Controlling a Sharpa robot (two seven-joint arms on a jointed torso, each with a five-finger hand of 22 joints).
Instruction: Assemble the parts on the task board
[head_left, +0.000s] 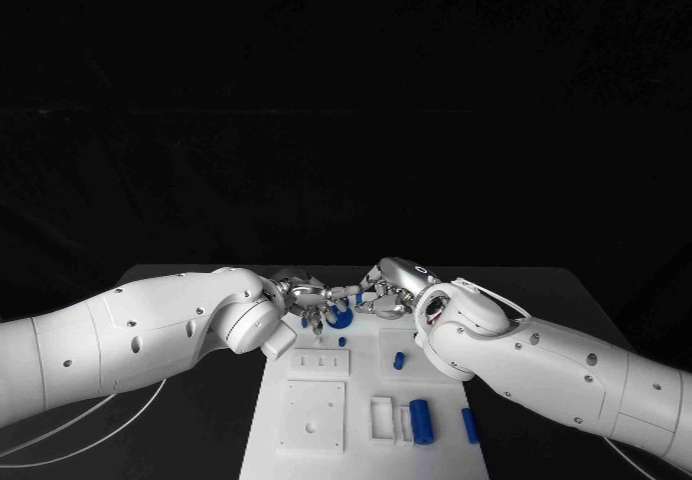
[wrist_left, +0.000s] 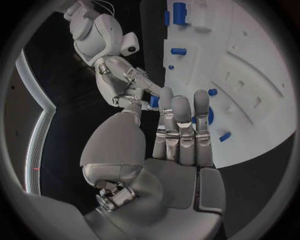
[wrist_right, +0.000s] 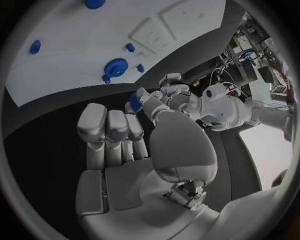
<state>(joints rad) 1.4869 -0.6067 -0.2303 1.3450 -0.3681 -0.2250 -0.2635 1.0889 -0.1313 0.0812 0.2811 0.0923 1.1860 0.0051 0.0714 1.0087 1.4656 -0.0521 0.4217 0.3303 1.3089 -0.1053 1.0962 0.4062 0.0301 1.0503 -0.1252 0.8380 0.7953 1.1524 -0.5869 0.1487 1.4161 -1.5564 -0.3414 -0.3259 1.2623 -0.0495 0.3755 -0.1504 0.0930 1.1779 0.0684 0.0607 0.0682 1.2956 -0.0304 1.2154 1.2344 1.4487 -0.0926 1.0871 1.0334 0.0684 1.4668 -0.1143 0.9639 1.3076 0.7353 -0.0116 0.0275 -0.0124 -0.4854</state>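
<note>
In the head view, at the centre of the frame, the left hand (head_left: 307, 298) and right hand (head_left: 387, 289) meet fingertip to fingertip and cover the task board's (head_left: 325, 415) far end. A small blue part (wrist_left: 154, 101) sits between them; the right hand grips it.

1. The black table (head_left: 188, 275) carries everything; its top looks dark grey in the head view.
2. The white task board (head_left: 368, 452) lies flat on the tabletop, in the middle between the left and right edges, and runs from close to the far edge toward the near edge.
3. A thin white cable (head_left: 101, 415) curves across the tabletop near its near left corner.
</note>
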